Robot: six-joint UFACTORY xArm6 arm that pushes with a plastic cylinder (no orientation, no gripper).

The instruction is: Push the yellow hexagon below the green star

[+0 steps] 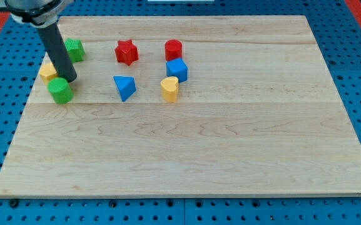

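The yellow hexagon (47, 72) lies near the board's left edge, partly hidden by my dark rod. The green star (74, 49) sits just above and to the right of it, also partly behind the rod. My tip (70, 80) rests on the board right next to the hexagon's right side and just above a green round block (60, 90). The hexagon sits between the two green blocks, to their left.
A red star (126, 52) and a red cylinder (173, 49) lie in the upper middle. A blue cube (176, 69), a blue triangle (124, 87) and a yellow heart (169, 89) lie below them. The wooden board (186, 156) rests on a blue pegboard.
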